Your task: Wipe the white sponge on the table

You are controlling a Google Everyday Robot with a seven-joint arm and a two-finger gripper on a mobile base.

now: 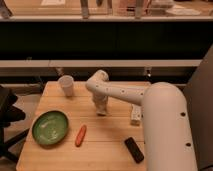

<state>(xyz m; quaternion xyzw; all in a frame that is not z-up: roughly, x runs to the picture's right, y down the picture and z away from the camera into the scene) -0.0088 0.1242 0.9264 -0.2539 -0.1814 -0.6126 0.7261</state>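
One pincer [101, 105] tip-down over the table [105, 147], white sponge [102, 112] off to the right of its tip (grip state unclear).

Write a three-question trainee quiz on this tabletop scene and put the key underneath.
1. True or false: the gripper is lowered over the middle of the table.
2. What lies just right of the green plate? A) a blue bowl B) an orange carrot C) a bottle
3. Which item lies nearest the table's front right corner?

Key: 1 true. 2 B. 3 the black object.
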